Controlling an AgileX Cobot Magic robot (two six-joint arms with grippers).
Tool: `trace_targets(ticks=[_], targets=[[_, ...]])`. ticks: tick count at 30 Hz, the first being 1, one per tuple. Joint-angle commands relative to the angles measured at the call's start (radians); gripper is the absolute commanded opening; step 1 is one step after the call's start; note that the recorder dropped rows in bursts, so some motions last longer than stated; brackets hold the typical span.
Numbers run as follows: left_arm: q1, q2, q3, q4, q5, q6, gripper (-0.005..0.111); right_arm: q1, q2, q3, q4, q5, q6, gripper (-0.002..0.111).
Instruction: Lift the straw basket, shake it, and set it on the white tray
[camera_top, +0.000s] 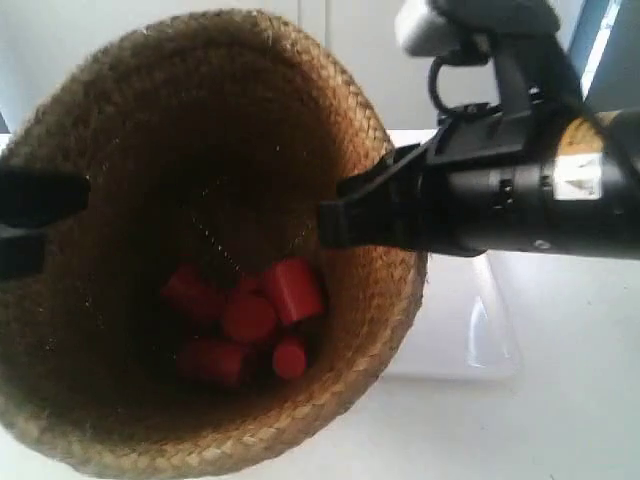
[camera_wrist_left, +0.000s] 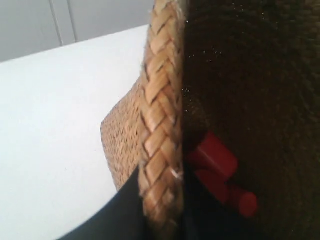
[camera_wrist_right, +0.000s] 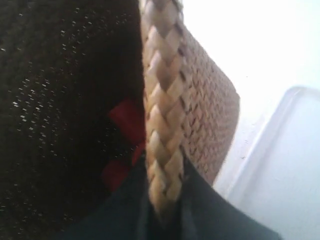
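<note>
Approx. five or six small red cyl. pcs (camera_top: 248, 318) lie bunched at the bottom inside the straw basket (camera_top: 130, 150), touching one another. Diff. orientations: one shows its flat round end to the exterior cam, others lie on their sides. Left wrist view catches two or three of them (camera_wrist_left: 212, 155), stubby, matte. Right wrist view shows only red slivers (camera_wrist_right: 125, 120), rest hidden. White tabletop (camera_top: 560, 420) underneath, plain and smooth, also in the left wrist view (camera_wrist_left: 50, 125). Bkgd: pale wall panels (camera_wrist_left: 60, 22) w/ vertical seams btwn them.
</note>
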Motion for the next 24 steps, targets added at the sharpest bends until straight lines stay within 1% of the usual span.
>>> trace_targets(ticks=[1, 2, 3, 4, 5, 7, 9, 10, 12, 13, 14, 15, 16, 17, 19, 20, 22, 24], targets=[[0.013, -0.038, 0.024, 0.088, -0.163, 0.115, 0.000, 0.015, -0.066, 0.033, -0.103, -0.292, -0.100, 0.000], [0.034, 0.011, 0.041, 0.084, -0.156, 0.107, 0.000, -0.018, -0.016, 0.052, -0.105, -0.290, -0.097, 0.000], [0.037, 0.027, 0.035, 0.058, -0.114, 0.069, 0.000, -0.033, 0.025, 0.046, -0.091, -0.214, -0.055, 0.000], [0.021, 0.008, 0.005, 0.023, -0.060, 0.045, 0.000, -0.027, 0.025, 0.023, -0.055, -0.108, -0.020, 0.000], [0.000, -0.033, -0.025, 0.008, -0.038, 0.045, 0.000, -0.003, -0.024, 0.009, -0.023, -0.060, -0.018, 0.000], [-0.021, -0.086, -0.048, 0.008, -0.068, 0.050, 0.000, 0.033, -0.107, 0.006, -0.016, -0.111, -0.018, 0.000], [-0.027, -0.111, -0.038, 0.034, -0.120, 0.082, 0.000, 0.048, -0.149, 0.020, -0.023, -0.190, -0.020, 0.000], [-0.025, -0.106, -0.018, 0.040, -0.139, 0.097, 0.000, 0.043, -0.144, 0.046, -0.054, -0.254, -0.034, 0.000], [-0.007, -0.044, 0.046, 0.042, -0.189, 0.105, 0.000, 0.010, -0.090, 0.084, -0.119, -0.318, -0.054, 0.000], [0.004, -0.002, 0.072, 0.042, -0.211, 0.102, 0.000, -0.027, -0.034, 0.097, -0.132, -0.321, -0.036, 0.000], [0.010, 0.024, 0.075, 0.023, -0.200, 0.076, 0.000, -0.045, -0.002, 0.097, -0.123, -0.298, -0.003, 0.000], [0.008, 0.036, 0.062, -0.015, -0.169, 0.020, 0.000, -0.049, 0.012, 0.083, -0.076, -0.261, 0.059, 0.000], [-0.008, 0.020, 0.039, -0.041, -0.128, -0.015, 0.000, -0.033, 0.001, 0.065, -0.022, -0.194, 0.137, 0.000], [-0.030, -0.012, 0.020, -0.045, -0.101, -0.022, 0.000, -0.012, -0.037, 0.055, -0.007, -0.165, 0.142, 0.000], [-0.075, -0.077, 0.010, -0.038, -0.112, 0.014, 0.000, 0.056, -0.116, 0.052, -0.012, -0.193, 0.114, 0.000], [-0.087, -0.097, 0.017, -0.014, -0.134, 0.066, 0.000, 0.076, -0.137, 0.052, -0.020, -0.227, 0.066, 0.000], [-0.080, -0.086, 0.059, 0.014, -0.182, 0.137, 0.000, 0.077, -0.129, 0.060, -0.049, -0.269, -0.037, 0.000], [-0.056, -0.022, 0.107, 0.009, -0.227, 0.123, 0.000, 0.036, -0.061, 0.075, -0.060, -0.269, -0.062, 0.000]])
